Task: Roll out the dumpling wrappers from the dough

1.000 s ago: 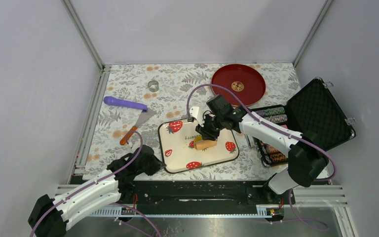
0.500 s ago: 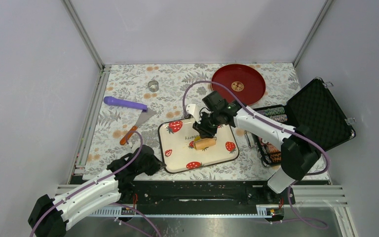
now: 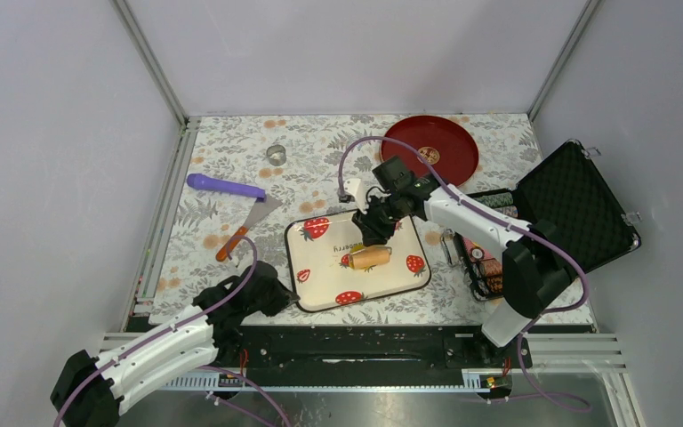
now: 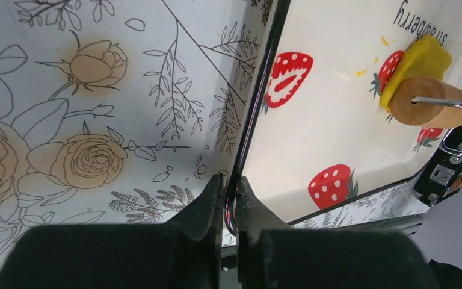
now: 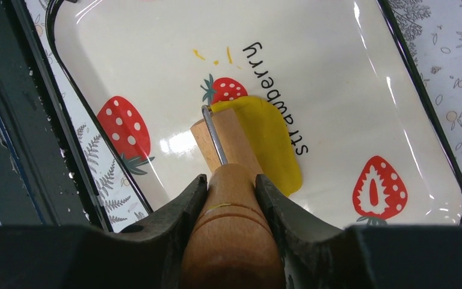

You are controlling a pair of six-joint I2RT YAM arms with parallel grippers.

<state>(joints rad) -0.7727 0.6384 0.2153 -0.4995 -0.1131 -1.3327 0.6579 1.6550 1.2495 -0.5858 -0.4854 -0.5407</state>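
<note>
Tray (image 3: 316, 265) L half open from above. Roller (image 3: 369, 257) + R arm (image 3: 471, 222) block centre. L gripper (image 3: 285, 298) occupies near-L rim. Case (image 3: 578, 203) crowds R side; scraper (image 3: 247, 225) near L.

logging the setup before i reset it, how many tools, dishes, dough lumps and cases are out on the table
tools: 4 (roller, scraper, purple stick, metal cup)
dishes: 2 (tray, red plate)
dough: 1 lump
cases: 1 (black case)
total: 8
</note>
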